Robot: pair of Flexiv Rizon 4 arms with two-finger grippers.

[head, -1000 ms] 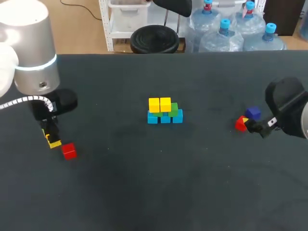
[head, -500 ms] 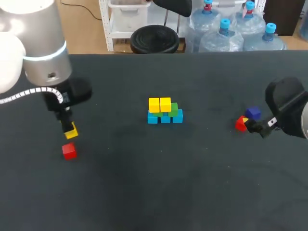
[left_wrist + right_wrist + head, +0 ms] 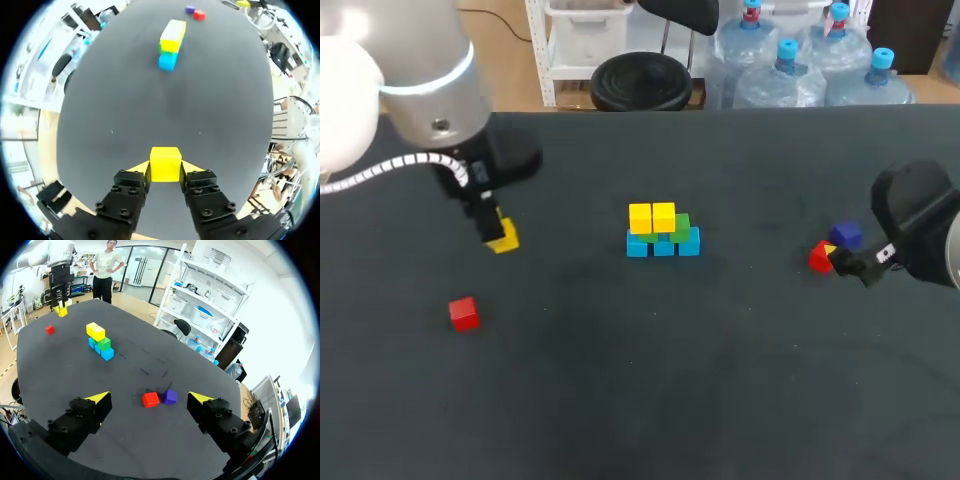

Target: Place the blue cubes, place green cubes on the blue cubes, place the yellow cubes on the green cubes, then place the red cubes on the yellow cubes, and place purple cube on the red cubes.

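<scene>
The stack stands mid-table: a row of blue cubes (image 3: 663,246), green cubes (image 3: 678,226) on it, two yellow cubes (image 3: 652,216) on top. My left gripper (image 3: 501,237) hangs left of the stack, above the table, shut on a yellow cube (image 3: 165,164); the stack (image 3: 171,42) lies far ahead of it. A red cube (image 3: 464,313) lies at the near left. At the right, my right gripper (image 3: 836,256) is open over a red cube (image 3: 150,399) and a purple cube (image 3: 170,396), which lie side by side ahead of its fingers.
The dark table (image 3: 720,380) carries only these cubes. Wide bare cloth lies between the left gripper and the stack, and across the whole near half.
My left gripper closed on the yellow cube beside the left red cube, lifted it, and carried it up and right toward the stack. The right arm has not moved.
</scene>
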